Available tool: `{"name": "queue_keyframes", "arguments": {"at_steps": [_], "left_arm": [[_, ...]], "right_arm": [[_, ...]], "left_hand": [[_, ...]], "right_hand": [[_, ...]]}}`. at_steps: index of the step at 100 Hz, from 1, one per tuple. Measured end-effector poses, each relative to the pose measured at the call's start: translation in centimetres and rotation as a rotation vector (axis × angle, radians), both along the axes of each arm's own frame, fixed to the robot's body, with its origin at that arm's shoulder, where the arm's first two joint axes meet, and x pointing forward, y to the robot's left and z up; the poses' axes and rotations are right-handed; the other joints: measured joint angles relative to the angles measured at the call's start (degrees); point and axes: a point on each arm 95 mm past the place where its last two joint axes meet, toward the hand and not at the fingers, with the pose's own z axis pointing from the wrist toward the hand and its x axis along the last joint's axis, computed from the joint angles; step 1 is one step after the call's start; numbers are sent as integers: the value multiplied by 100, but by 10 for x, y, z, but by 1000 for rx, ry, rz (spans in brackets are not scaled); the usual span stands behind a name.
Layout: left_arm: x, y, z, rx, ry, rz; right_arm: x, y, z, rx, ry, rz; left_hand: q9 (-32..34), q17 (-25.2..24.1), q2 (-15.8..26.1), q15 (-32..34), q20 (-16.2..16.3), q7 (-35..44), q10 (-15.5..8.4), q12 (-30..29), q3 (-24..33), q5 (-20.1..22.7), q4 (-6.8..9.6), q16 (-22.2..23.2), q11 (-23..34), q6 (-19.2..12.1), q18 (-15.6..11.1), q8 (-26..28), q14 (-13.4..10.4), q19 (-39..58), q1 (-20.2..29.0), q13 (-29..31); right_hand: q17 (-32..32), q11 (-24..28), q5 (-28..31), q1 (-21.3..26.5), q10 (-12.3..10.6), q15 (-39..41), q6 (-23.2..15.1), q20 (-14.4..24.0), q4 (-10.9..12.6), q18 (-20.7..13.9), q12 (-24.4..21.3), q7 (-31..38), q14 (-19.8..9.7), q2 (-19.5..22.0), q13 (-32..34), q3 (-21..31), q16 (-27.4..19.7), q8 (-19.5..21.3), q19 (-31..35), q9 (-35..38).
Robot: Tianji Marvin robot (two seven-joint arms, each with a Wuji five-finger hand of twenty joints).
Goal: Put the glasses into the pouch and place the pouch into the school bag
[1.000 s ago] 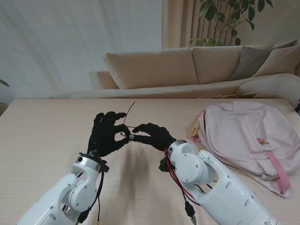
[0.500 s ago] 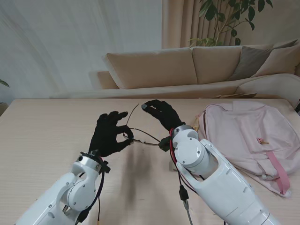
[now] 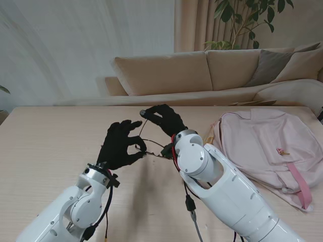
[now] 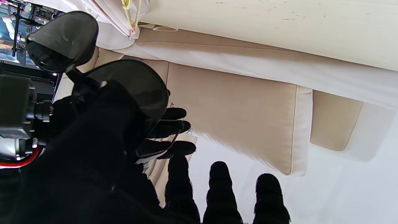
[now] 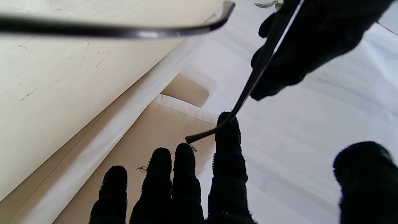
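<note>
The glasses (image 3: 151, 146), dark-lensed with thin black temples, are held in the air above the middle of the table (image 3: 45, 136), between the two black-gloved hands. The left hand (image 3: 120, 145) is seen pinched on the frame by thumb and forefinger, with the remaining fingers spread; in the left wrist view both dark lenses (image 4: 130, 90) fill the space beside its palm. The right hand (image 3: 164, 118) is raised farther from me, with one temple tip resting against its forefinger; whether it grips that temple or only touches it cannot be told, as the fingers (image 5: 227, 149) are shown stretched out and the thumb apart. The pink school bag (image 3: 262, 146) is laid flat on the table to the right, well apart from the glasses.
</note>
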Motion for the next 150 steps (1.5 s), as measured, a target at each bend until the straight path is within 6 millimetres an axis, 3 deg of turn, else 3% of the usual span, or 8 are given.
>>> {"name": "queue_keyframes", "arguments": {"at_steps": [27, 35, 61, 84, 109, 124, 139, 150], "left_arm": [[-2, 4, 1, 3, -13, 20], [-2, 4, 1, 5, -12, 26], [-1, 5, 1, -22, 2, 55], [-2, 6, 1, -51, 21, 75], [-2, 6, 0, -53, 37, 84], [-2, 6, 1, -63, 41, 86], [-2, 6, 1, -61, 39, 86], [-2, 7, 1, -56, 39, 87]], "right_arm": [[-2, 1, -2, -11, -25, 35], [-5, -2, -2, 8, -43, 44], [-15, -13, -7, 9, -45, 107], [-26, -26, -11, -64, -46, 204], [-30, -39, -12, -215, -44, 327], [-25, -43, -10, -295, -97, 326], [-21, -43, -11, -327, -108, 326], [-18, -43, -10, -363, -125, 337]], "left_hand": [[-1, 0, 1, -1, -47, 0, -6, 11, 0, 0, -18, -54, -67, 155, 0, 0, -2, 0, 28, 0], [-1, 0, 10, -1, -47, 2, -6, 142, -2, 0, -18, -54, -17, 250, 18, 0, -2, 0, 87, 0], [-1, 0, 113, 93, -48, 64, 184, 257, -78, -4, -18, -54, 418, 610, 151, 0, 12, 140, 241, 0], [235, 0, 159, 402, -140, 73, 350, 396, -193, -12, -18, -54, 766, 825, 244, -10, 229, 280, 366, 29], [695, 0, 159, 522, -267, 73, 573, 442, -193, -15, -54, -54, 770, 914, 448, -15, 504, 519, 368, 389], [966, 0, 237, 522, -456, 152, 585, 462, -194, -109, -54, -54, 736, 980, 522, -15, 563, 714, 382, 597], [1256, 0, 252, 574, -517, 199, 593, 469, -195, -171, -54, -54, 790, 984, 528, -7, 575, 778, 436, 821], [1256, 0, 252, 575, -548, 207, 594, 469, -195, -172, -54, -54, 789, 985, 530, -7, 621, 779, 436, 876]], "right_hand": [[27, 59, 1673, 190, 0, 103, 806, 93, 10, -12, 2, -145, -2, 80, 71, -135, 14, 844, -77, 504], [200, 11, 2241, 715, 276, 362, 1158, 94, 14, 98, 41, -139, 305, 243, 546, -394, 197, 1059, -80, 1372], [313, -15, 2598, 1039, 652, 539, 1441, 94, 3, 199, 43, -322, 681, 300, 902, -670, 279, 1124, -134, 2531], [245, -215, 1623, 726, 661, 426, 1413, 91, 2, 204, 43, -1302, 702, -740, 875, 226, 279, 970, -161, 2257], [247, -73, 266, 727, 661, 370, 1055, 76, 16, 358, 47, -1086, 723, -1609, 898, 775, 265, 974, -212, 1898], [408, 230, -92, 740, 598, 612, 979, 56, -2, 522, 188, -515, 757, -1689, 1223, 849, 297, 970, -215, 1895], [601, 790, -152, 1539, 592, 1085, 957, 8, 208, 614, 378, -73, 780, -1714, 1515, 453, 526, 967, -215, 1918], [680, 1051, -152, 1634, 585, 1248, 927, -46, 228, 694, 465, 86, 780, -1712, 1535, 382, 595, 967, -215, 1921]]}}
